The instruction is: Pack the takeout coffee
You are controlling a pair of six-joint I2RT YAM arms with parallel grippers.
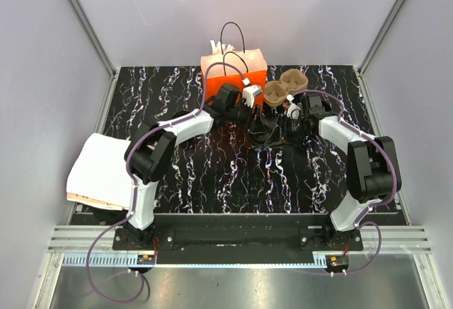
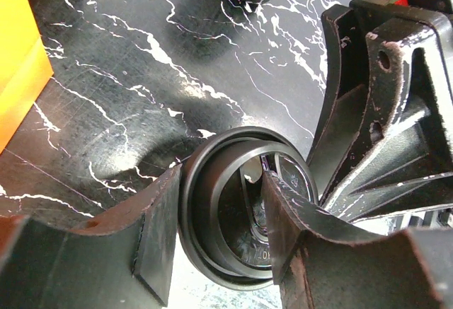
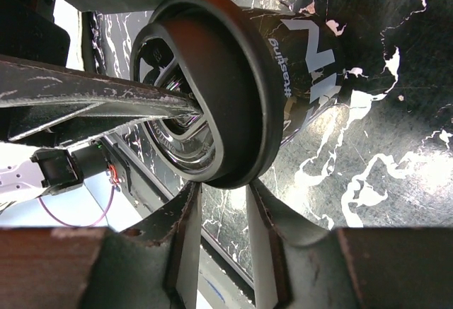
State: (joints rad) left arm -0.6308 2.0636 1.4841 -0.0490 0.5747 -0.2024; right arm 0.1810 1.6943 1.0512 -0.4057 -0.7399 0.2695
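The takeout coffee (image 3: 297,54) is a black cup with white lettering and a black lid (image 2: 226,210), lying sideways low over the table. My right gripper (image 3: 223,189) is part open at the lid's rim. My left gripper (image 2: 219,231) straddles the same rim from the other side: one finger (image 2: 152,245) is outside the lid and the other (image 2: 297,238) reaches into its recess, with a gap showing. Both grippers meet mid-table (image 1: 272,121). The orange paper bag (image 1: 233,68) stands open at the back.
A brown cardboard cup carrier (image 1: 283,88) sits right of the bag, just behind the grippers. A white paper stack (image 1: 102,171) lies at the left edge. The bag's orange side (image 2: 18,68) is close on the left of the left wrist view. Grey walls enclose the table.
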